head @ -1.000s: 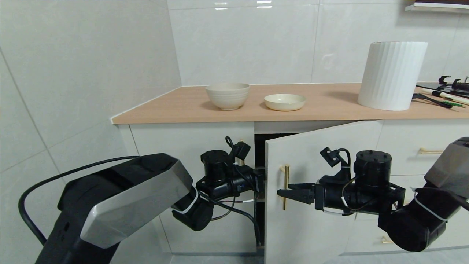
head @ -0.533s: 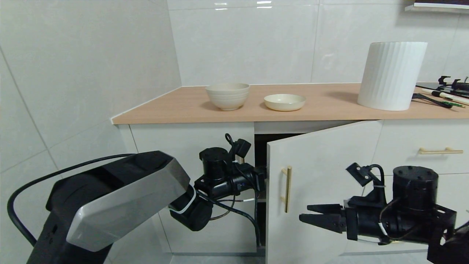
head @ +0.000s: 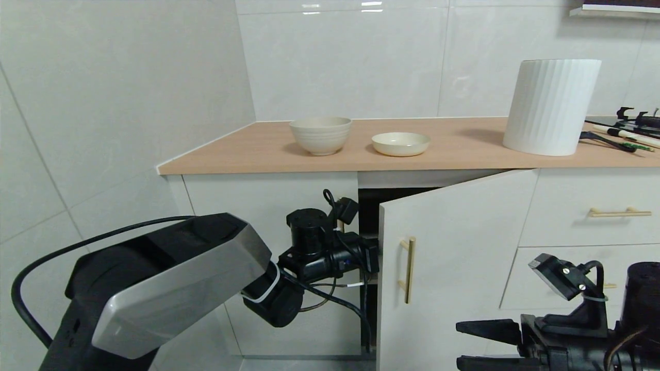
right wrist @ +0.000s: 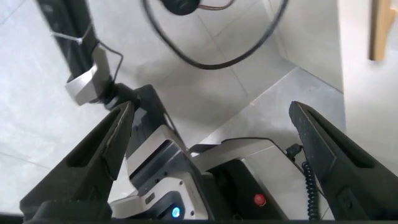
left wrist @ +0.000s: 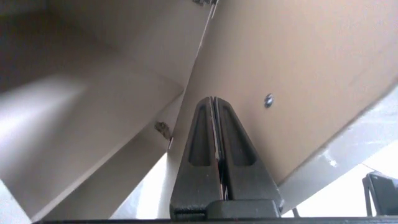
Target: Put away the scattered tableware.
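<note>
The left arm reached low across the cabinet front. Its left gripper (left wrist: 213, 109) was tucked into the dark gap behind the free edge of the white cabinet door (head: 454, 242), jaws pressed together on nothing, close along the door's inner face. The right arm lay lower, forearm level. The right gripper (head: 466, 344) pointed at the door's lower part, jaws spread wide and empty, below and apart from the brass bar handle (head: 409, 269).

The door stood ajar. On the wooden countertop (head: 464, 152), the ribbed beige bowl (head: 320, 135) sat toward the left end, back from the front edge. The shallow cream dish (head: 401, 143) was just beside it, not touching. A tall white ribbed container (head: 551, 105) stood toward the right end.
</note>
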Robot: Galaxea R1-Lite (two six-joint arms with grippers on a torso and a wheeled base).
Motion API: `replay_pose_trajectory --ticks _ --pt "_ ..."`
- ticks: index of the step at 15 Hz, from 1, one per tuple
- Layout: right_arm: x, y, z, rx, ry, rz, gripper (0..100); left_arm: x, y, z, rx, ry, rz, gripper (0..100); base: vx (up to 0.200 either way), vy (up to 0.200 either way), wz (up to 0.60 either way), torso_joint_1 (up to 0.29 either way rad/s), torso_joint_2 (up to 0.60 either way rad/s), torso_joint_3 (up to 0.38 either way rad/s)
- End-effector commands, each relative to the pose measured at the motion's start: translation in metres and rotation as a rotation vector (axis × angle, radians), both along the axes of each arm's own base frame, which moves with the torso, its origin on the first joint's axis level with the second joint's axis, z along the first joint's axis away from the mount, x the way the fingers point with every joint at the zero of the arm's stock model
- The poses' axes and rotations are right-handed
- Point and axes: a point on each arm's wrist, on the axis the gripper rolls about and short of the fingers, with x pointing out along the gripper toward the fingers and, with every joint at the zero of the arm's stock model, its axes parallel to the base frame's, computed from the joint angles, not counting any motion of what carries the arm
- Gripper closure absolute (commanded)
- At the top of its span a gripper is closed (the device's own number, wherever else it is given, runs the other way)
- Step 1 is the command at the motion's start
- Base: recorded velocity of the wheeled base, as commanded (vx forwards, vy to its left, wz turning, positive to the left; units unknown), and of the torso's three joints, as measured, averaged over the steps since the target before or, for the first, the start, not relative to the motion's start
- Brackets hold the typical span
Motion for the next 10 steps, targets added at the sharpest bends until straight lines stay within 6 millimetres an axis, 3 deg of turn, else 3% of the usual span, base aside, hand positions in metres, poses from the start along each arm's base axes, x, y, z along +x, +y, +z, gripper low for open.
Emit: replay_pose_trajectory --ticks 1,3,10 --pt "-0.006 -0.002 0.004 0.009 -0.018 0.004 0 0.001 -0.003 0.003 -0.004 -0.005 -0.006 100 -0.2 0.0 0.0 0.002 0.01 -0.002" --pt "-0.007 -0.003 0.003 0.007 -0.016 0.006 0 0.001 -0.007 0.007 -0.004 -0.005 -0.012 100 -0.2 0.0 0.0 0.002 0.01 0.002" --pt "-0.01 -0.003 0.004 0.009 -0.018 0.01 0 0.002 -0.018 0.012 0.005 0.007 -0.03 100 0.0 0.0 0.0 0.0 0.0 0.0"
